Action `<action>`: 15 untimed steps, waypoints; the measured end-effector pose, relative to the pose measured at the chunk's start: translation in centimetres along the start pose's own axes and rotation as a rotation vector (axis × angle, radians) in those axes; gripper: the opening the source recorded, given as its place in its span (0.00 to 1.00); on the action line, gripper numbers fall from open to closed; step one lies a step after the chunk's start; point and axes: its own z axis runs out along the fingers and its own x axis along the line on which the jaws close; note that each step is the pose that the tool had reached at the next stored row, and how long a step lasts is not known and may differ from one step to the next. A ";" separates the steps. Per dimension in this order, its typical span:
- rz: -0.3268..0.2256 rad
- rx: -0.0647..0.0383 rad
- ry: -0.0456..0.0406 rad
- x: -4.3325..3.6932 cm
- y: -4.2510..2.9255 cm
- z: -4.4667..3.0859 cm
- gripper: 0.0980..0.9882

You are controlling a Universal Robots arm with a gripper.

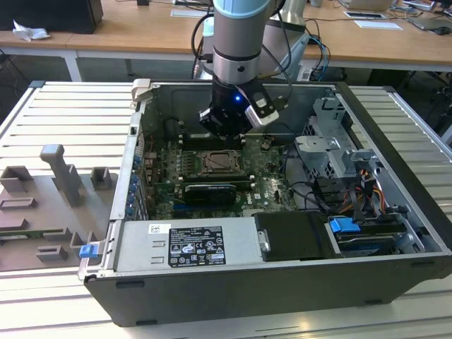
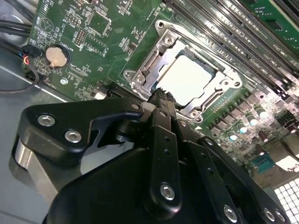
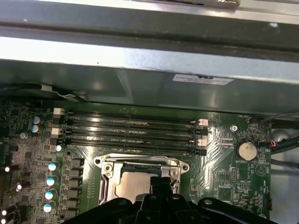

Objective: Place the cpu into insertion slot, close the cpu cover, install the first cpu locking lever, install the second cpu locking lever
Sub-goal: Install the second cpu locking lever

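One cpu sits in the insertion slot, cpu cover closed around it. Four memory slots in first wrist view. End effector just above the socket; it's closed.

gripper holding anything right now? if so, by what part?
Nothing held. The gripper is closed and empty, its tips just above the cpu cover; the cpu sits in the socket.

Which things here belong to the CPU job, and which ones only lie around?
Job:
- cpu, seated in the slot
- cpu cover, down around it
- gripper, above the cover's edge

Lying around:
- memory slots
- coin battery
- black card
- grey fixtures outside the case
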 end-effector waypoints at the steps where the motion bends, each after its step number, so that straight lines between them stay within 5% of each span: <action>1: 0.000 0.000 0.0001 0.00 -0.04 -0.01 0.01; 15: 0.002 0.001 0.0000 0.03 -0.80 -1.03 0.01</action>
